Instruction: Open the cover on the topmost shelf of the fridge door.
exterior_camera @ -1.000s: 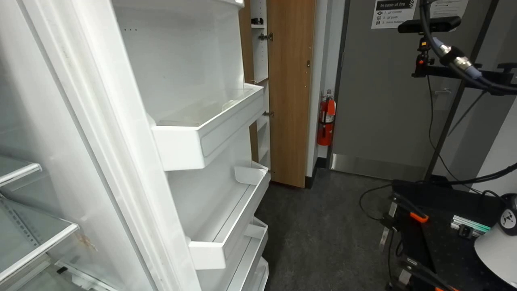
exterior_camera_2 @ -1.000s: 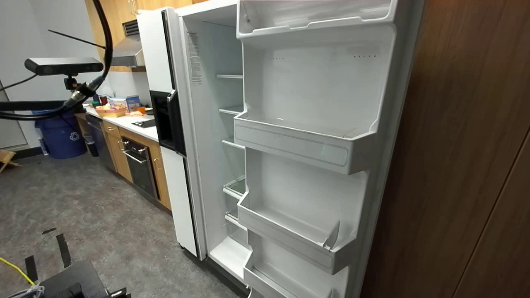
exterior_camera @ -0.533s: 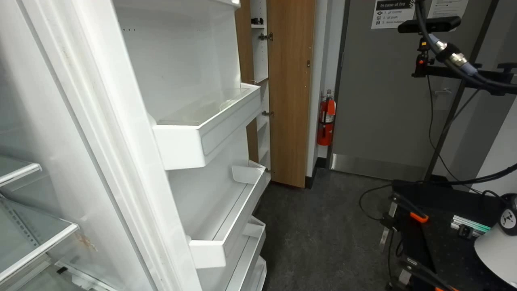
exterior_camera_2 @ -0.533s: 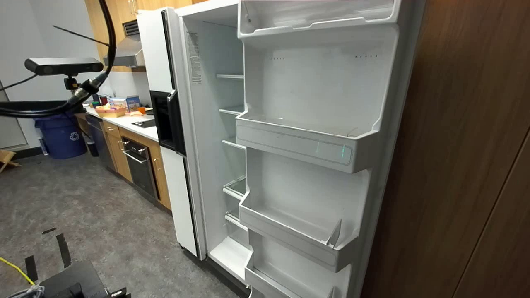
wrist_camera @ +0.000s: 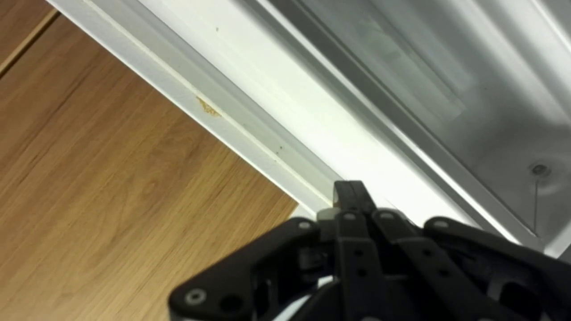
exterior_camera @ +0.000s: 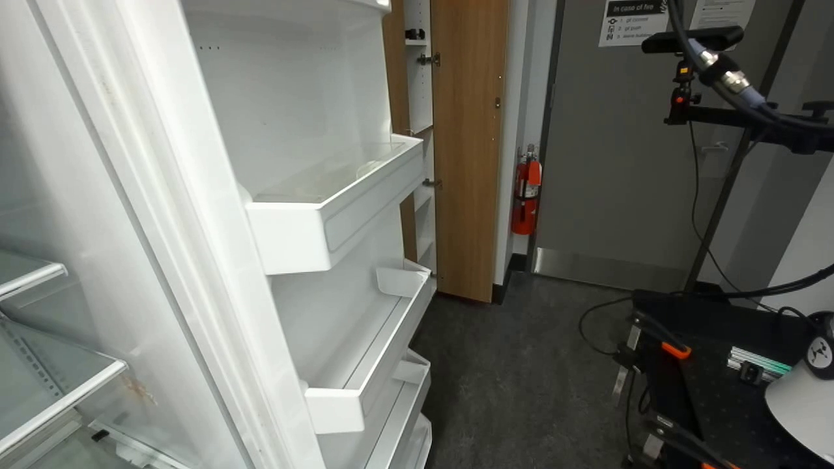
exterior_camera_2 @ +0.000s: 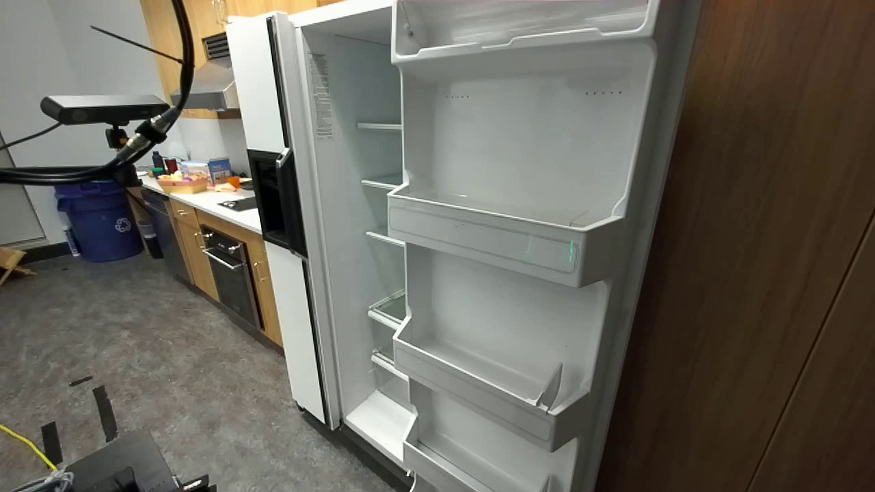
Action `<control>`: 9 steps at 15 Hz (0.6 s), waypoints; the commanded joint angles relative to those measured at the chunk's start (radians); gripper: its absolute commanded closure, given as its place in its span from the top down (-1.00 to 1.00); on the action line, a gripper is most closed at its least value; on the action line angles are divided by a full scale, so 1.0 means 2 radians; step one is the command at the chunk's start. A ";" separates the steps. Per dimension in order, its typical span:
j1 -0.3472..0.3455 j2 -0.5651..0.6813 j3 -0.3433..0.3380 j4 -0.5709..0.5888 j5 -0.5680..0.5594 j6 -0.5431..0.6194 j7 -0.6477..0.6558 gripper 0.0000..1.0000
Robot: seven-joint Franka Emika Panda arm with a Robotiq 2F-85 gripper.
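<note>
Lower right in the wrist view, here's the gripper (wrist_camera: 354, 195), jaws together! Beyond, right of centre in an exterior view, the fridge door (exterior_camera_2: 519, 143): long axis top to bottom, inner face towards us, glossy white, bins (exterior_camera_2: 482, 236) stacked down it.

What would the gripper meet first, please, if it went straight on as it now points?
Probably the white edge of the fridge door, seen just past the gripper in the wrist view; depth is unclear, so contact cannot be judged.
</note>
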 commanded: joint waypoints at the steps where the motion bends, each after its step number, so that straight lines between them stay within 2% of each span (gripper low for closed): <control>1: -0.004 0.004 0.005 0.024 -0.003 -0.035 0.043 -1.00; 5: 0.005 -0.013 0.004 0.034 0.030 -0.120 0.072 -1.00; 9: 0.007 -0.029 0.005 0.041 0.059 -0.154 0.083 -1.00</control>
